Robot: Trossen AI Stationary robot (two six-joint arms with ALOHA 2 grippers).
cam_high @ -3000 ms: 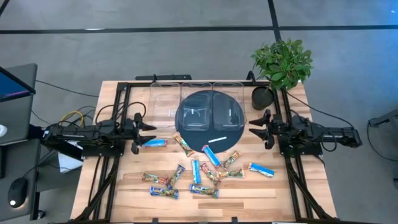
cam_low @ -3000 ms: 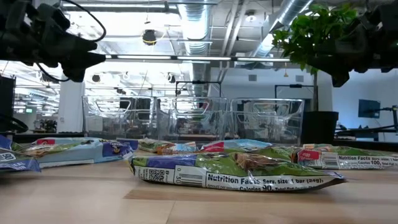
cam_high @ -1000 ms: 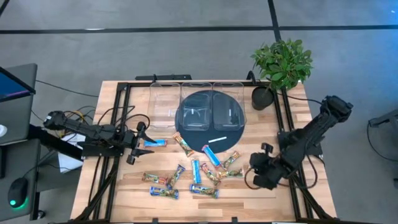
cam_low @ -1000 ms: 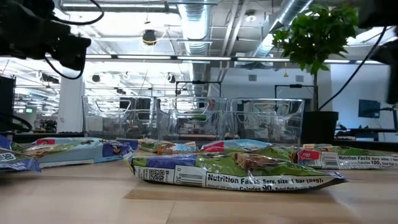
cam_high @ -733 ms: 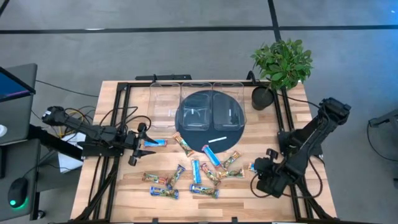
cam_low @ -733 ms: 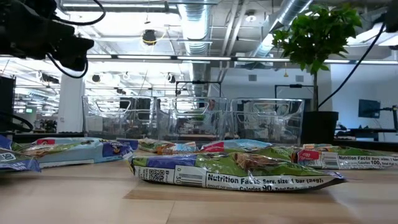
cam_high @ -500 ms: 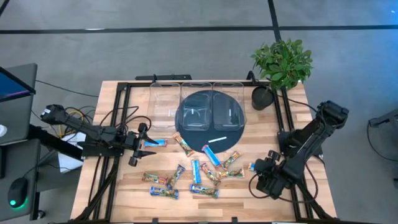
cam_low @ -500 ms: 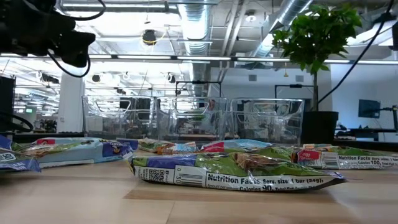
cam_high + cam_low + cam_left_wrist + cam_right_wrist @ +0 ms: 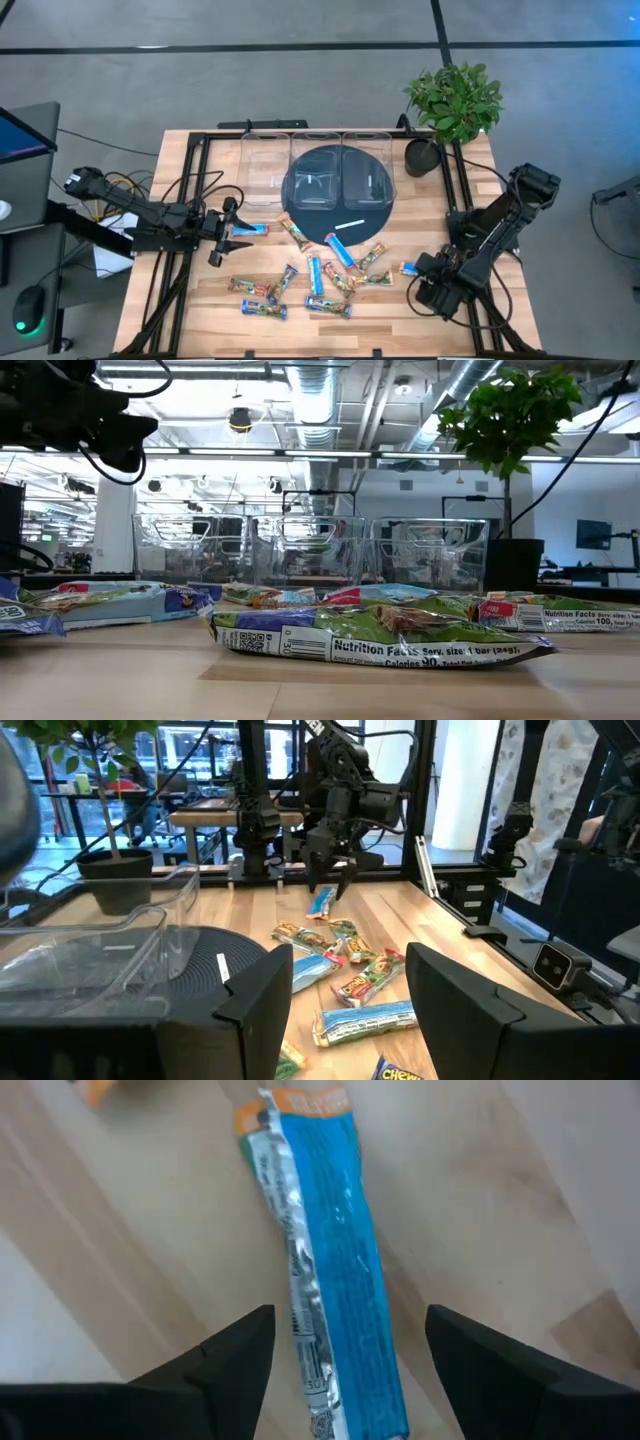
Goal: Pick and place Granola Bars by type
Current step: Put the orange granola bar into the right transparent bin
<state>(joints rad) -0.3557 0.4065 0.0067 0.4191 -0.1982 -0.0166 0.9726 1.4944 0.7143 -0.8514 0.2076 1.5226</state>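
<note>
Granola bars lie flat on the wooden table: a loose cluster (image 9: 310, 275) of blue, red-dark and green-orange ones near the middle front. One blue bar (image 9: 250, 229) lies at the left and another blue bar (image 9: 407, 268) at the right. My left gripper (image 9: 228, 232) is open, above the table, just left of the left blue bar (image 9: 365, 1020). My right gripper (image 9: 425, 278) is open and points down over the right blue bar (image 9: 335, 1280), one finger on either side, not touching it.
Three clear bins (image 9: 317, 165) stand in a row at the far side, with a dark round disc (image 9: 337, 195) under them and a thin white strip (image 9: 350, 223) on it. A potted plant (image 9: 455, 100) stands at the far right corner. Black rails (image 9: 190, 190) run along both table sides.
My left gripper has crept toward the table's near side, nearer the left blue bar. My right gripper has moved far toward the near side and down over the right blue bar, whose left end now shows. No bar has moved.
</note>
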